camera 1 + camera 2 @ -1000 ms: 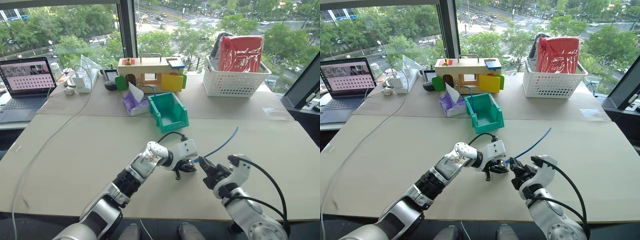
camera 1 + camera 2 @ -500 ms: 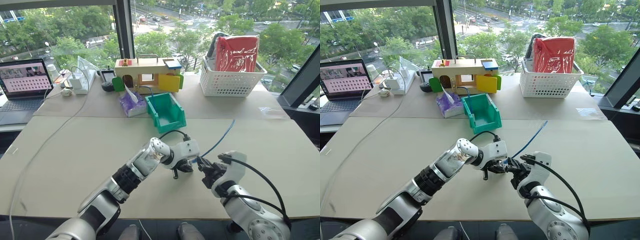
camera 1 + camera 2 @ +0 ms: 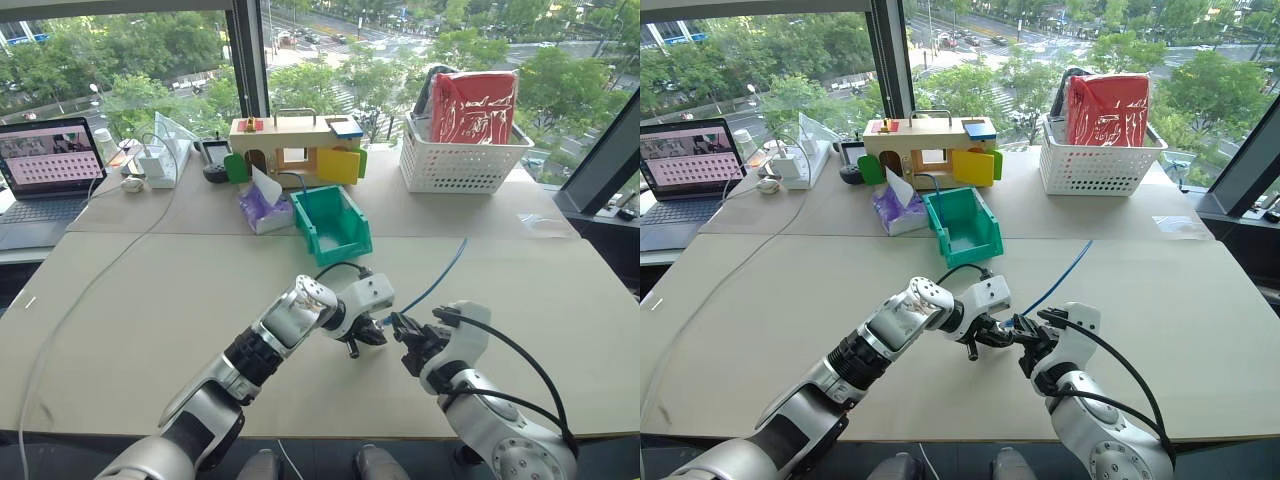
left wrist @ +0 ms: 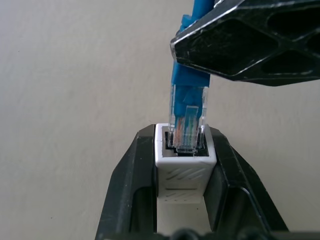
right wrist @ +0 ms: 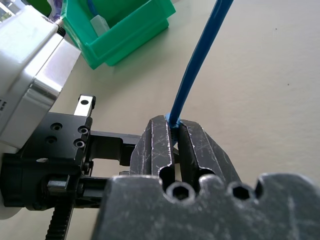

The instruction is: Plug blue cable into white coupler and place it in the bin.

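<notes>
I am in the middle of the plugging step. My left gripper [image 4: 185, 200] has its fingers [image 4: 125, 200] clamped on the white coupler [image 4: 184, 170], socket facing away from the wrist, and my right gripper [image 5: 174, 135] has its fingers pressed together on the blue cable [image 5: 197, 65] just behind the plug. Both meet a little above the tabletop [image 3: 150, 300], in front of me and well short of the bin [image 3: 335, 225].

In the left wrist view the clear plug [image 4: 187, 125] has its tip just inside the socket mouth — the gold contacts and most of the clear body stand outside, so I judge it entered but not seated. The plug looks roughly in line with the socket, perhaps a touch tilted.

The rest of the cable rises from my right fingers and arcs away over the tabletop toward the white lattice basket [image 3: 465, 150].

The next move, as I judge it, calls for a straight push along the socket's axis until the latch catches — with the coupler held firm so it does not slip back between my left fingers. Only then does the carry to the bin make sense.
</notes>
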{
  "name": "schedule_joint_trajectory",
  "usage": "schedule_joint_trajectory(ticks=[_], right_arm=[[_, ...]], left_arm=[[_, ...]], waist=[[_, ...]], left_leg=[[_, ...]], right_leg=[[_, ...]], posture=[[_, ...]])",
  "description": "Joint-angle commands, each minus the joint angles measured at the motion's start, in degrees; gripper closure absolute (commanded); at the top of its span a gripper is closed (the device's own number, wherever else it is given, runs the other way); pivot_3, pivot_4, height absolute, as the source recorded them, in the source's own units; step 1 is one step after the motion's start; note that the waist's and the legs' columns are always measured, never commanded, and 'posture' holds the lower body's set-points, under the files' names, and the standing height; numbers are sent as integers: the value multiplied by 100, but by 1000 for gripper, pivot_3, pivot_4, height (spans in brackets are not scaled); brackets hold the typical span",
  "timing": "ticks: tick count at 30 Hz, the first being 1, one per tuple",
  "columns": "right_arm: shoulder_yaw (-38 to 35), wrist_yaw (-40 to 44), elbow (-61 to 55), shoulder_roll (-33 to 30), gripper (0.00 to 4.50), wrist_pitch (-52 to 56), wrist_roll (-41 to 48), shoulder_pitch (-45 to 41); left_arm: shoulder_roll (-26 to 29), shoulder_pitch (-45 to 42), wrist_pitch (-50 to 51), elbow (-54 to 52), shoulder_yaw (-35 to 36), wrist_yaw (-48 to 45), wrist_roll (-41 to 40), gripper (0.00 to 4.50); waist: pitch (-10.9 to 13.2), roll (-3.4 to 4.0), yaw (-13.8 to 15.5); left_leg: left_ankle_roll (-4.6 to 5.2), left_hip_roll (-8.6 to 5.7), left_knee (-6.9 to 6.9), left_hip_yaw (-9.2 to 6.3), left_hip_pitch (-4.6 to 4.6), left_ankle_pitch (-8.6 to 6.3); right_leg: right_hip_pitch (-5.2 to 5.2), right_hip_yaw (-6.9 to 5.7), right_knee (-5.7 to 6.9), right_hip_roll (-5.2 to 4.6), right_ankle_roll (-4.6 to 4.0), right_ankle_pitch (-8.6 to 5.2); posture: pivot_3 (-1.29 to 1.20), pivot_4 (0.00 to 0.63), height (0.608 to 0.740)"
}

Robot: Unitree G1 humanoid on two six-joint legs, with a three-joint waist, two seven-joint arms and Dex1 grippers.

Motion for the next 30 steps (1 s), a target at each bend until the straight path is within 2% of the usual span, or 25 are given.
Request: schedule_joint_trajectory(ticks=[1, 17, 30], right_arm=[[291, 55, -71, -62, 4500, 458, 203, -20], [273, 165, -102, 14, 4500, 772, 497, -357], [133, 273, 40, 64, 4500, 910, 870, -123]], left_arm=[[9, 64, 101, -85, -129, 41, -73, 3805], [-1, 82, 115, -62, -180, 184, -215, 3805], [-30, 102, 173, -72, -165, 297, -303, 3805]], waist=[[0, 0, 0], [-4, -2, 3], [-14, -8, 4]], left_leg=[[0, 0, 0, 0, 0, 0], [0, 1, 0, 0, 4, 0], [0, 0, 0, 0, 4, 0]], right_leg=[[0, 0, 0, 0, 0, 0], [3, 0, 1, 1, 0, 0], [4, 1, 0, 0, 0, 0]], posture=[[0, 150, 729], [0, 150, 729], [0, 150, 729]])
